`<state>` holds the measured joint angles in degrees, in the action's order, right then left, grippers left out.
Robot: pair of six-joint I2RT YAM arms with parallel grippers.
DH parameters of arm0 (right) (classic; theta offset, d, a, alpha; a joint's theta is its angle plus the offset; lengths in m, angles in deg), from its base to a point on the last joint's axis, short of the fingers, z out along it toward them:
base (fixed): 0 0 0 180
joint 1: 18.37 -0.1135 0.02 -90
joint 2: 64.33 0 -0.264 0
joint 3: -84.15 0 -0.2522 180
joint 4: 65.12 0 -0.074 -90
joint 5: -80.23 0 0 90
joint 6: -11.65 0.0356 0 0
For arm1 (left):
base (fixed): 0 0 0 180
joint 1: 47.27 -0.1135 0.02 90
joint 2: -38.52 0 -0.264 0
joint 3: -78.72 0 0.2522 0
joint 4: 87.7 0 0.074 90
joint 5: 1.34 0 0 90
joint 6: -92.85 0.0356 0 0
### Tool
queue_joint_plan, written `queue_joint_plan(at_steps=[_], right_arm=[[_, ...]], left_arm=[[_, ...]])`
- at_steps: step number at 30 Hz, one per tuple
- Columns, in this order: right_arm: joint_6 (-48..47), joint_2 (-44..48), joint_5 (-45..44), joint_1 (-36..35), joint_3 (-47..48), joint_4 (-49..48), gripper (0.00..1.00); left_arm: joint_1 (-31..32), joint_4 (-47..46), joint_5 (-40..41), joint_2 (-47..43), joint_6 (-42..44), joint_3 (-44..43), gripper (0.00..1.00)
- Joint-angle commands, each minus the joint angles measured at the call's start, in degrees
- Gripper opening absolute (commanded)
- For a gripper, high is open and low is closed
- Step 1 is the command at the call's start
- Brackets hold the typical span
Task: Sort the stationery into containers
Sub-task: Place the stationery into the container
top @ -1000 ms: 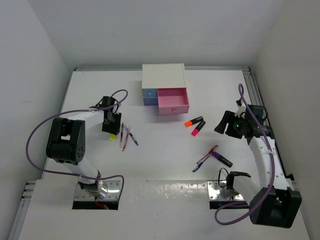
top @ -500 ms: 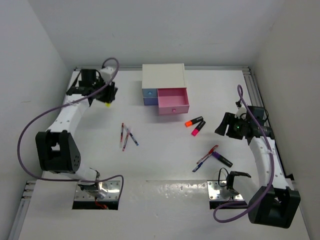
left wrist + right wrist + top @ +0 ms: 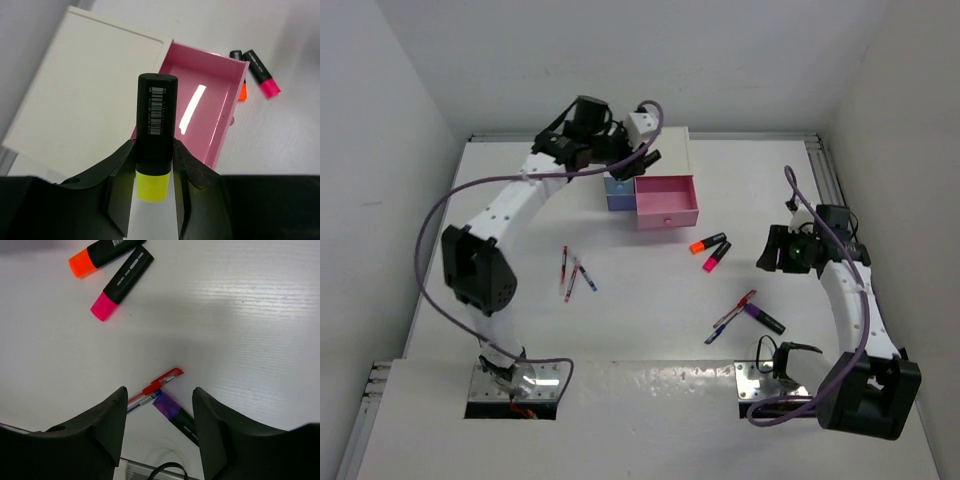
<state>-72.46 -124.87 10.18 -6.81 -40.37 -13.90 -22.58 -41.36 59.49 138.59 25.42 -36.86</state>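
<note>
I am holding the yellow highlighter pinched between the fingers of the left gripper, black barrel pointing ahead, yellow cap back between the jaws; it is hanging over the edge of the white cabinet, just short of the pink drawer, which is standing pulled out and looking bare inside. To drop it well, I am judging that I should move out over the drawer's middle, come low, and only then part the fingers; a round barrel let go over the rim could bounce out. The right gripper is hovering part open and empty above the red pen and purple highlighter; the pink highlighter and orange highlighter are lying beyond.
</note>
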Motion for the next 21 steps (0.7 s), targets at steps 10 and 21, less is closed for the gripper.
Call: queue_joint_plan(at_steps=[10,21], right_arm=[[-29.3,-12.0,-4.1,0.3,9.7,15.1,0.47],[-41.1,-7.1,-5.8,0.1,0.7,15.2,0.51]], left_arm=[[6.1,7.2,3.1,18.0,2.9,-16.0,0.11],[7.1,7.2,0.7,21.8,3.4,-14.9,0.33]])
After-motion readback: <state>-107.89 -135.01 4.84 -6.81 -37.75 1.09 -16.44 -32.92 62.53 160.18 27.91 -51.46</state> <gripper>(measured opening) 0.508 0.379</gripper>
